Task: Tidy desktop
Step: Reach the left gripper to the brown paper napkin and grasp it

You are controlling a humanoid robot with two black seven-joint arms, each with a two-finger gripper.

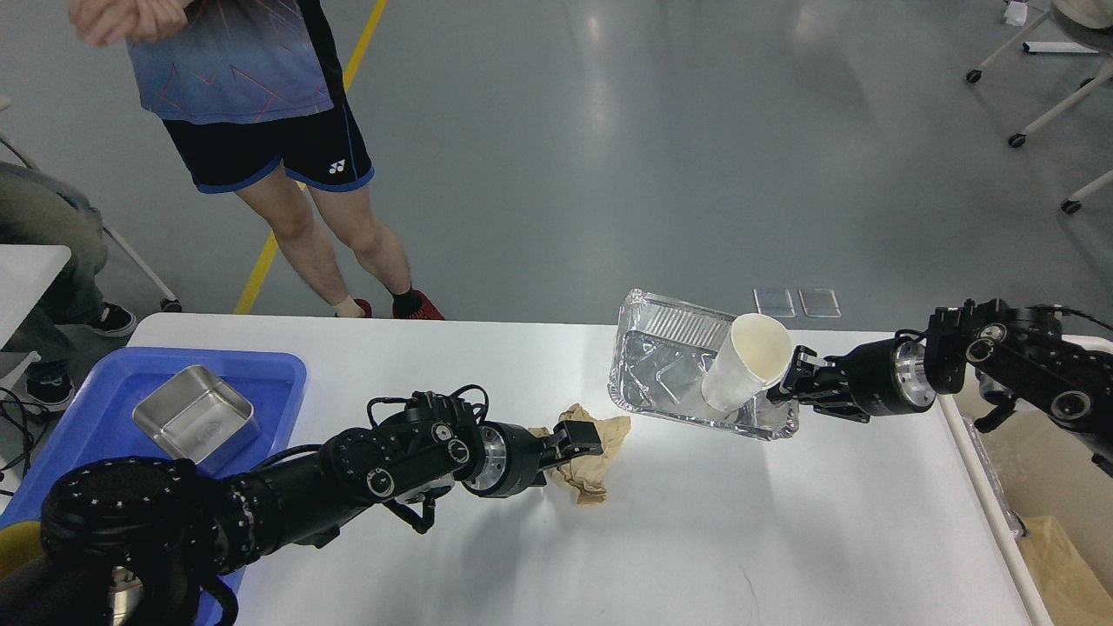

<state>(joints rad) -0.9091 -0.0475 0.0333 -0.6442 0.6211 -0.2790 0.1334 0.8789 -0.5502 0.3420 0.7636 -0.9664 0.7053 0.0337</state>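
Note:
The white desktop (pixel 696 539) fills the lower view. My left gripper (pixel 581 442) reaches in from the left and is open above a crumpled brown paper (pixel 596 474) that rests on the desktop near its middle. My right gripper (pixel 785 384) comes in from the right and is shut on the right rim of a foil tray (pixel 661 365), which is tilted up with its lower edge near the desktop. A white paper cup (pixel 748 356) leans inside the foil tray, mouth up and to the right, close to my right gripper's fingers.
A blue plastic tray (pixel 287 365) at the left edge holds a steel container (pixel 196 417). A person (pixel 261 87) stands behind the far left corner. A bin with brown paper (pixel 1056 539) sits beyond the right edge. A smaller white table (pixel 26 269) is at far left.

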